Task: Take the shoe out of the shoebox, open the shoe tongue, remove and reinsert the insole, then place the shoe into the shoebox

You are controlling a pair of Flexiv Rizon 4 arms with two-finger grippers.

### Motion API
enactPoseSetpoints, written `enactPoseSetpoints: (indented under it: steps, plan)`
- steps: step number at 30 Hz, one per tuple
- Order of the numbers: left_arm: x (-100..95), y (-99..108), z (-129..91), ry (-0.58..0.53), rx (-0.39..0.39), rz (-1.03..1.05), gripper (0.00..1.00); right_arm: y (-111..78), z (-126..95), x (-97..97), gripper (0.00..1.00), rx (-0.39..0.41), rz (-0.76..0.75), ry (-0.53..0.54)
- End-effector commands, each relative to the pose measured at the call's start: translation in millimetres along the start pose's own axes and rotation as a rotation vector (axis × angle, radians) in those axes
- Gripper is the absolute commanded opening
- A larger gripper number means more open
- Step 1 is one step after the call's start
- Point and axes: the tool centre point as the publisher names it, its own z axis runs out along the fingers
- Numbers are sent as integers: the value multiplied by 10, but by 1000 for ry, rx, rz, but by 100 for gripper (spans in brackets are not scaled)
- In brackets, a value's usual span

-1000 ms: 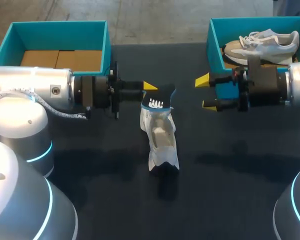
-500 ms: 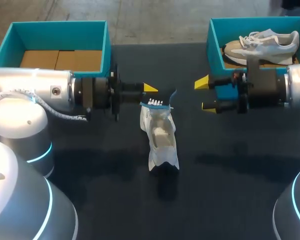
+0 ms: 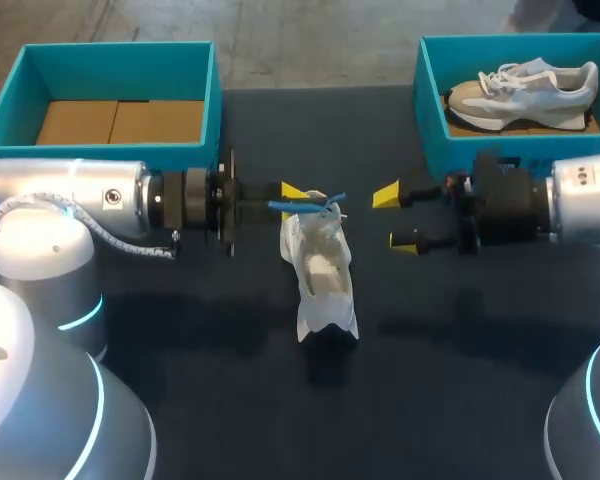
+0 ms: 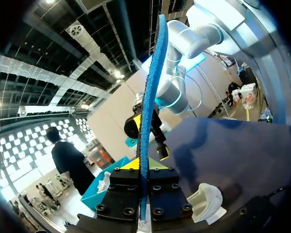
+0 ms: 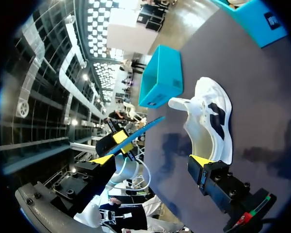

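A white shoe [image 3: 321, 272] lies on the dark table [image 3: 460, 380] at the centre, its opening facing up; the right wrist view shows it [image 5: 211, 121] ahead of the right gripper. My left gripper [image 3: 298, 192] is shut on a blue insole [image 3: 310, 203], held edge-on just above the shoe's far end. In the left wrist view the insole [image 4: 150, 97] stands thin and upright between the fingers of my left gripper [image 4: 143, 167]. My right gripper [image 3: 392, 216] is open and empty, level with the insole, right of the shoe. The insole [image 5: 140, 131] also shows beyond my right gripper [image 5: 153, 160].
A teal shoebox [image 3: 580, 50] at the back right holds a second, grey-white shoe [image 3: 525, 88]. Another teal box [image 3: 120, 60] at the back left holds cardboard [image 3: 120, 120]. Both stand close behind the arms.
The left wrist has rolled, turning the insole from slightly tilted to edge-on. The right gripper has moved away from the right box, nearer the shoe.
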Motion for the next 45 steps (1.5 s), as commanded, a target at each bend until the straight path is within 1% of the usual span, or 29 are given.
enactPoseSetpoints:
  steps: [1, 7, 11, 15, 17, 21, 24, 26, 29, 44, 45]
  plan:
    - [144, -19, -59, -16, 15, -8, 0, -102, 57, -108, 100, -3, 5, 4]
    - [294, 66, -66, 1, 45, -12, 0, -203, 111, -246, 100, 15, 20, -3]
    - [371, 135, -76, 2, 55, -27, 0, -265, 160, -301, 100, 24, -5, -54]
    - [402, 159, -83, -5, 74, -48, 0, -312, 210, -356, 100, 31, -16, -89]
    - [414, 170, -83, -11, 88, -54, 0, -321, 236, -390, 100, 37, -18, -88]
    - [450, 213, -68, -7, 90, -62, 0, -335, 265, -459, 100, 36, -14, -111]
    - [479, 215, -83, -5, 96, -68, 0, -353, 295, -495, 100, 39, -5, -156]
    - [502, 212, -103, -3, 101, -70, 0, -367, 301, -513, 100, 27, 24, -186]
    - [538, 211, -124, 20, 66, -63, 0, -367, 301, -513, 100, 27, 24, -186]
    - [538, 211, -124, 20, 66, -63, 0, -367, 301, -513, 100, 27, 24, -186]
    - [538, 211, -124, 20, 66, -63, 0, -347, 314, -538, 100, 14, -1, -198]
